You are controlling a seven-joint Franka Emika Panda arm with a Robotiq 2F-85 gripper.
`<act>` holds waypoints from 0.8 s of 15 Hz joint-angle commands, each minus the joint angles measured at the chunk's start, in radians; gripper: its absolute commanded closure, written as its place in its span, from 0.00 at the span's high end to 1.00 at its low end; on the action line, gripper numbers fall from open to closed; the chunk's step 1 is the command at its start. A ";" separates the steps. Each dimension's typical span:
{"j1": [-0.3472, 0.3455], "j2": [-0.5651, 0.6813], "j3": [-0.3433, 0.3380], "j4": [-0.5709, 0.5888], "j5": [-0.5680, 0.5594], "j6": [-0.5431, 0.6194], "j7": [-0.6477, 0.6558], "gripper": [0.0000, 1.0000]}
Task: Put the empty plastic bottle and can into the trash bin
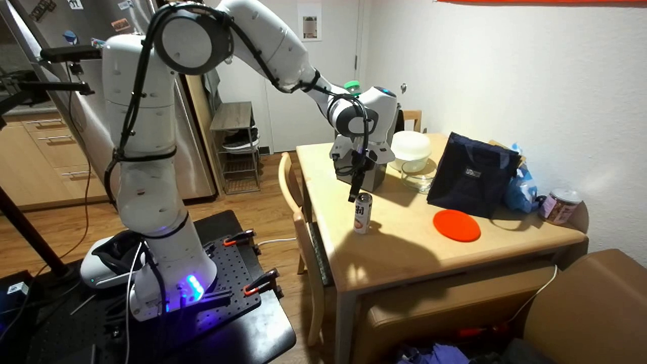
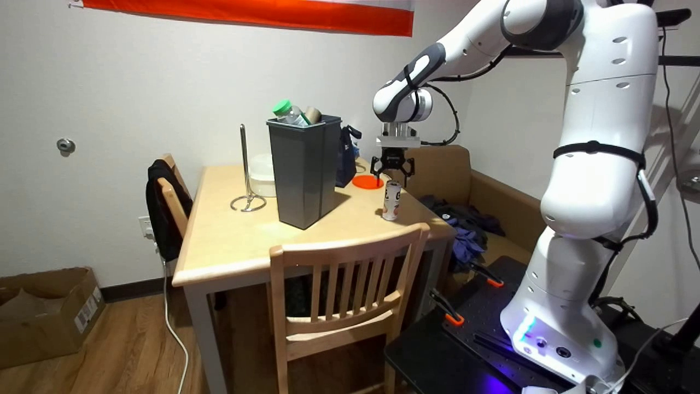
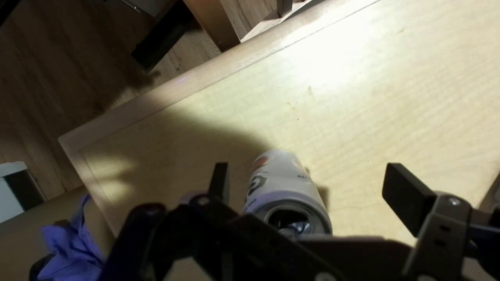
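The can stands upright on the table, whitish with dark lettering; its open top shows in the wrist view, where the can sits nearer one finger. My gripper points down over it, jaws wide apart, fingertips about level with the can's rim. Nothing is gripped. Behind it on the table rises the tall dark grey trash bin, partly hidden by the arm in an exterior view. The clear plastic bottle with its green cap pokes out of the bin's top; its lower part is hidden inside.
A brown tube also sticks out of the bin. Around it stand a metal holder, a white bowl and a glass dish. Farther along are a dark bag and a red disc. A wooden chair abuts the table.
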 commanded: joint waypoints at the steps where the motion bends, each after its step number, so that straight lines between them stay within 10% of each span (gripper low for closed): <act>1: -0.001 0.020 -0.007 0.018 0.014 0.028 -0.014 1.00; 12: 0.008 0.057 -0.047 0.007 -0.034 0.158 0.020 0.94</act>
